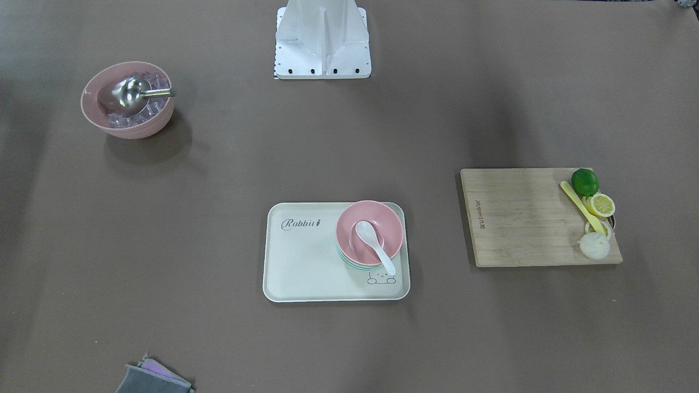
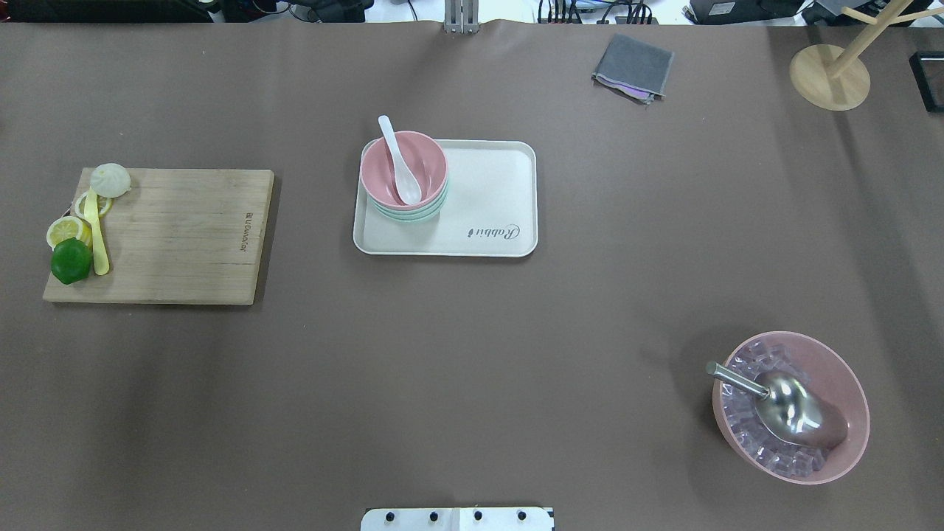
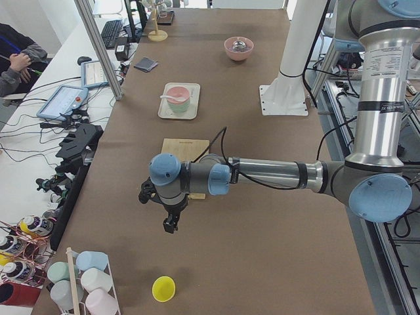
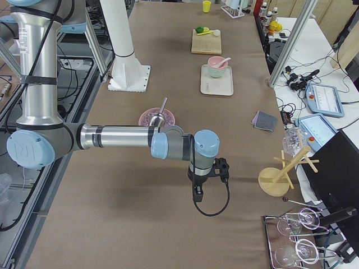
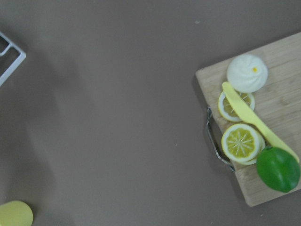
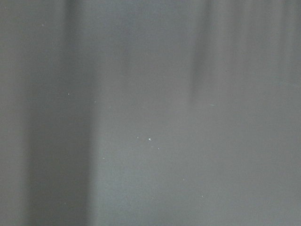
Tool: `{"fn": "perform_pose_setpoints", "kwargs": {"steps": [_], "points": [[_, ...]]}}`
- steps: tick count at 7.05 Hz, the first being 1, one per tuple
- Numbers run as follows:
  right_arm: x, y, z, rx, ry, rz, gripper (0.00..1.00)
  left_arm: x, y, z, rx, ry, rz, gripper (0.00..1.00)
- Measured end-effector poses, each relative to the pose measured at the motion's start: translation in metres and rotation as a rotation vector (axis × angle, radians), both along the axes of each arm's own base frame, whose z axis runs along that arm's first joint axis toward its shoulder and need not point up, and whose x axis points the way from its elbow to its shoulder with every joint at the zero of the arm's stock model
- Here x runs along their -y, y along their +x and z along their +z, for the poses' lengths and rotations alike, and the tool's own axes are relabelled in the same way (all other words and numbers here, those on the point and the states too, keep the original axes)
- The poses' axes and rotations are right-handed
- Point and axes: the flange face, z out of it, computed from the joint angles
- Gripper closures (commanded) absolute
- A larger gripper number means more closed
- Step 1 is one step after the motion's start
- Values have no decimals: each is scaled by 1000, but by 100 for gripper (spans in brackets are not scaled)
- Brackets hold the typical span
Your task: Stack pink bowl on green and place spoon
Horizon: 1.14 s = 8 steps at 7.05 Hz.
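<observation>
The small pink bowl [image 1: 382, 218] sits nested on top of the stack of mint-green bowls [image 1: 354, 266] on a cream tray [image 1: 306, 256]. The white spoon [image 1: 374, 245] lies inside the pink bowl, its handle over the rim. The overhead view shows the same pink bowl [image 2: 426, 158], green stack [image 2: 409, 214] and spoon [image 2: 402, 169]. My left gripper [image 3: 169, 223] hangs over bare table far from the tray, beyond the cutting board. My right gripper [image 4: 197, 196] hangs over bare table at the other end. I cannot tell whether either is open or shut.
A wooden cutting board [image 2: 177, 236] holds a lime, lemon slices, a yellow utensil and a white bun. A larger pink bowl [image 2: 841, 383] holds ice cubes and a metal scoop. A grey cloth [image 2: 634, 66], a wooden stand [image 2: 830, 74] and a yellow cup [image 3: 163, 288] lie further off.
</observation>
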Motion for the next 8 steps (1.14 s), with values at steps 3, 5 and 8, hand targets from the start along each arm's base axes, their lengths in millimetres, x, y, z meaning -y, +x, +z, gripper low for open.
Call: {"fn": "perform_pose_setpoints", "kwargs": {"steps": [3,5,8], "points": [[-7,1,8,-19,-14,-3,0,-29,-6,8,1,-14,-11,2],[-10,1,11,-14,-18,-3,0,-45,-6,4,2,0,-6,2],[-10,0,10,-6,-15,-2,0,-50,-6,3,3,1,-5,2]]}}
